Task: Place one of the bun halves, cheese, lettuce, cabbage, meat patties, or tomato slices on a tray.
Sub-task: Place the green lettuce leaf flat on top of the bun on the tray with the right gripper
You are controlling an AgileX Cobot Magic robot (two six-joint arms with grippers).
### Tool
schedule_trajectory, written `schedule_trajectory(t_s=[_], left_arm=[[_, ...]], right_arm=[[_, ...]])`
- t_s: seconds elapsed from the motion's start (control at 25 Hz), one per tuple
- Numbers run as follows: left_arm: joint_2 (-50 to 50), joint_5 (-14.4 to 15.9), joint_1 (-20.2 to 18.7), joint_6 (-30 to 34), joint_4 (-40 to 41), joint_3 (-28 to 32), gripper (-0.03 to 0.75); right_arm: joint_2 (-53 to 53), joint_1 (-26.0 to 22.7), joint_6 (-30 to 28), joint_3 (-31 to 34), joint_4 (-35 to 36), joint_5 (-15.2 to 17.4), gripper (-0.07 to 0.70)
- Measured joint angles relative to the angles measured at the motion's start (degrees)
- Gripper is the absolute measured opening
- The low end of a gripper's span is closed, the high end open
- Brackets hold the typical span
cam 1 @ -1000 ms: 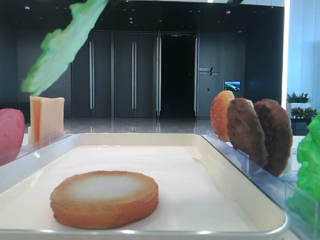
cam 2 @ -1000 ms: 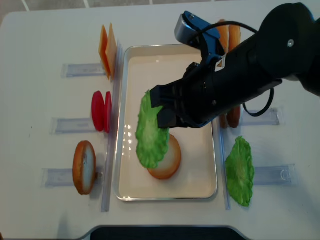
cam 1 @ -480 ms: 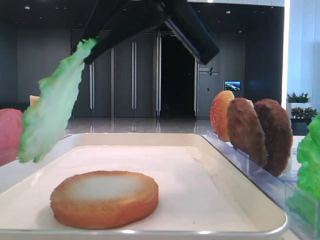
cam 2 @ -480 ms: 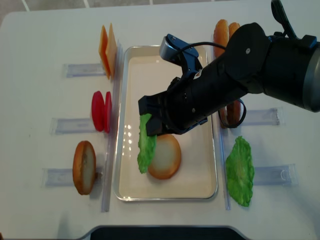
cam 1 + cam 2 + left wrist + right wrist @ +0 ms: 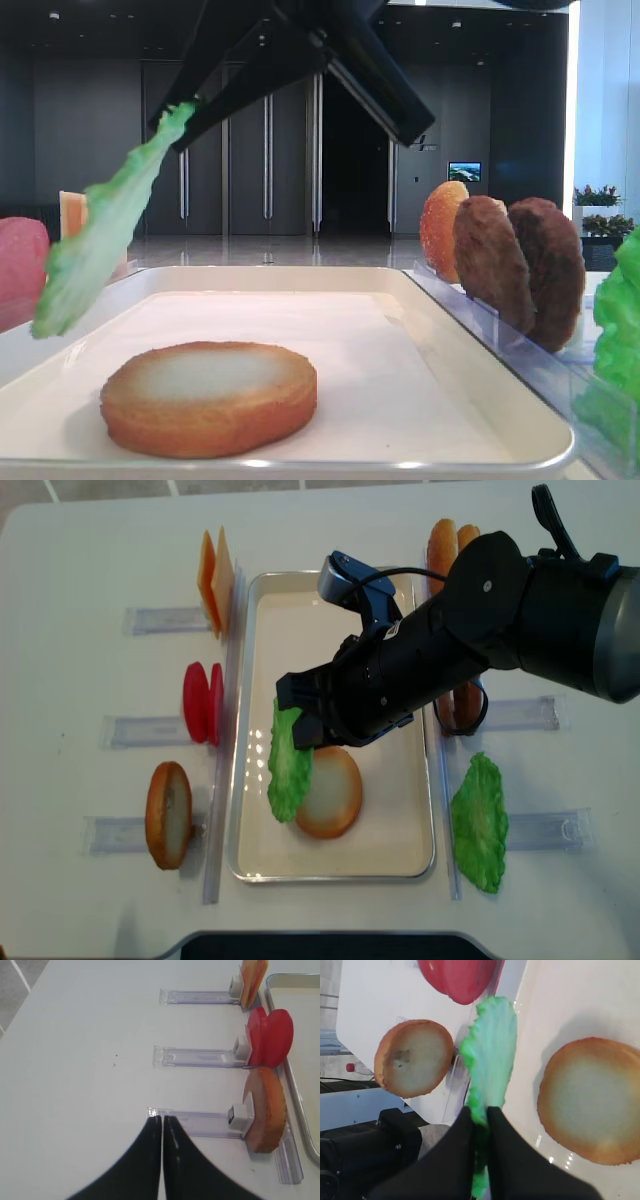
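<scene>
Lowered and turned edge-on: thin ruffled green lettuce leaf (image 5: pixel 289 765), pinched in closed right gripper (image 5: pixel 300 720), above off-white rectangular tray (image 5: pixel 248 730) left edge; release next, probably. Left gripper (image 5: pixel 162 1119) shut, empty.

A dark wall (image 5: pixel 90 140) of tall panelled doors (image 5: pixel 265 150) is standing behind a glossy floor (image 5: pixel 280 250). A small screen (image 5: pixel 464 171) is glowing; daylight is entering a window (image 5: pixel 600 100) above potted plants (image 5: pixel 598 196).
</scene>
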Motion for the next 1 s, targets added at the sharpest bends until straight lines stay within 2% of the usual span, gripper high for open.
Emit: schedule_trajectory(t_s=[0.6, 1.0], left_arm=[[0.0, 0.0, 0.0, 0.0, 0.0, 0.0, -0.001], [0.0, 0.0, 0.0, 0.0, 0.0, 0.0, -0.001]], right_arm=[[1.9, 0.0, -1.5, 0.0, -0.7, 0.2, 0.060], [1.9, 0.0, 0.7, 0.0, -7.6, 0.4, 0.060]])
